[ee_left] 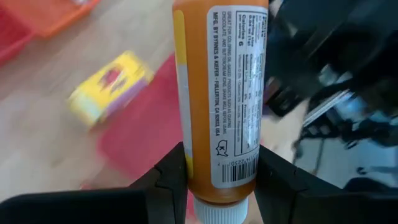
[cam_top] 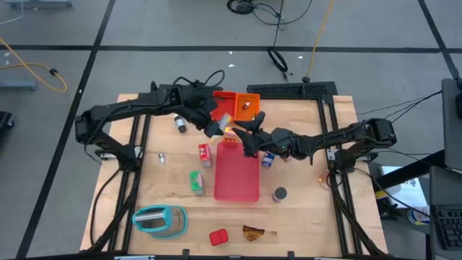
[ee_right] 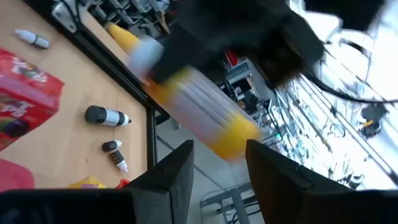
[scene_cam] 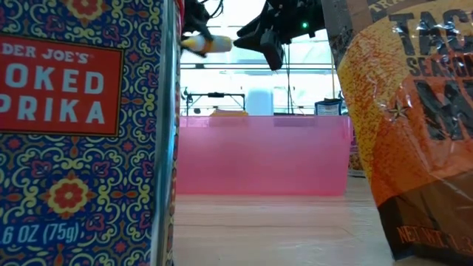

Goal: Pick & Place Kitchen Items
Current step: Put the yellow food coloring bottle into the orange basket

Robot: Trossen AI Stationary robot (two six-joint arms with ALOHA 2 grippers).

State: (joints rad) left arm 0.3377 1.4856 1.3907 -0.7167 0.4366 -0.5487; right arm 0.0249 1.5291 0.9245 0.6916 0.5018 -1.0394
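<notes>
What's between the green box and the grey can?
The flat pink tray lies between the green box and the grey can, in the high view.

Flat pink-red tray (cam_top: 237,175) sits mid-table on the wooden tabletop (cam_top: 310,217), long axis running near–far. Red bin (cam_top: 225,103) and orange bin (cam_top: 246,105) sit side by side at the far edge, touching. Teal toaster (cam_top: 159,220) on its side near-left; cables (cam_top: 289,58) on the floor beyond.
</notes>
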